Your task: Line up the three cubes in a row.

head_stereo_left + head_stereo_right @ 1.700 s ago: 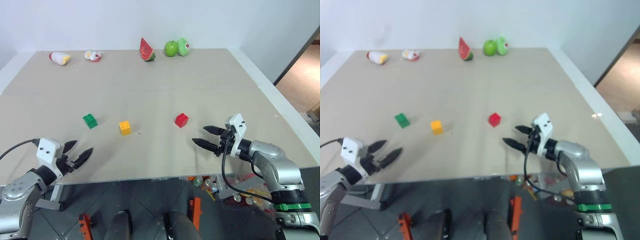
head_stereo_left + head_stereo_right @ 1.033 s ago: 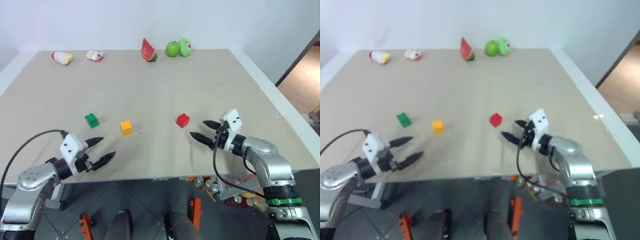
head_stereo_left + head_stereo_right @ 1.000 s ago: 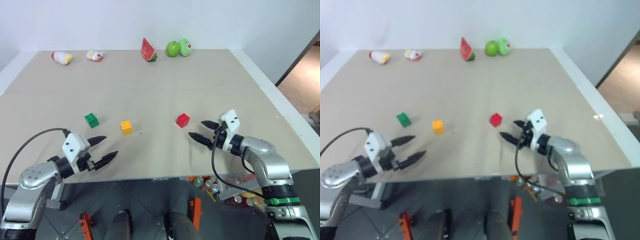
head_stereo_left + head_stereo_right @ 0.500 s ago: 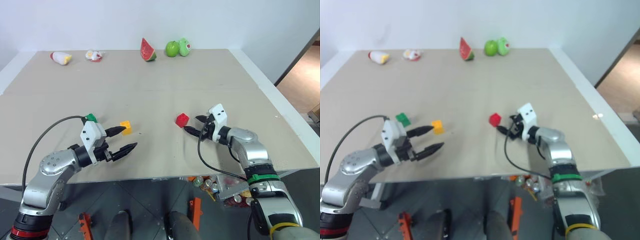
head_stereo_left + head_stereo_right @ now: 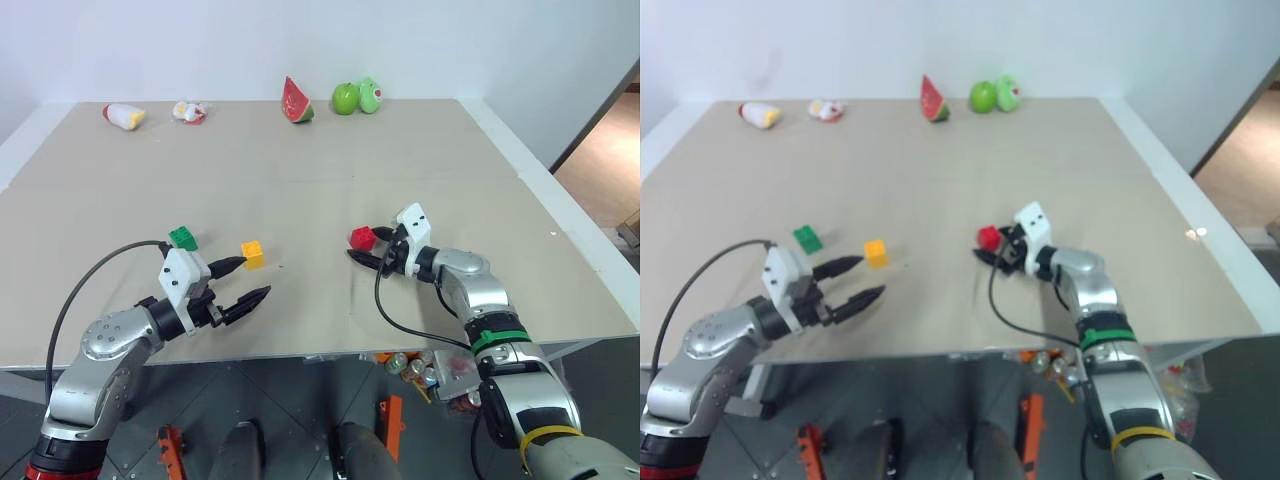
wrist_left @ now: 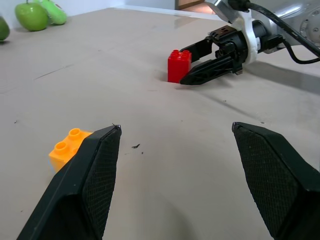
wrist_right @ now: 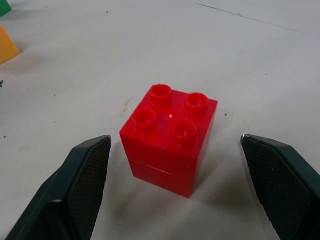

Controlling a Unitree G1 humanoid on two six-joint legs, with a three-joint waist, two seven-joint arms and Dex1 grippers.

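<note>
The red cube point(image 5: 363, 237) stands upright near the middle of the table point(image 5: 300, 170), between the spread fingers of the right gripper point(image 5: 372, 248), which reach in from its 4 o'clock without touching it. At the red cube's 9 o'clock lie the yellow-orange cube point(image 5: 252, 254) and, farther on, the green cube point(image 5: 182, 238), with bare board between them. The left gripper point(image 5: 243, 280), fingers apart and holding nothing, hovers at the yellow-orange cube's 7 o'clock, close to the table's near edge. No writing can be read.
</note>
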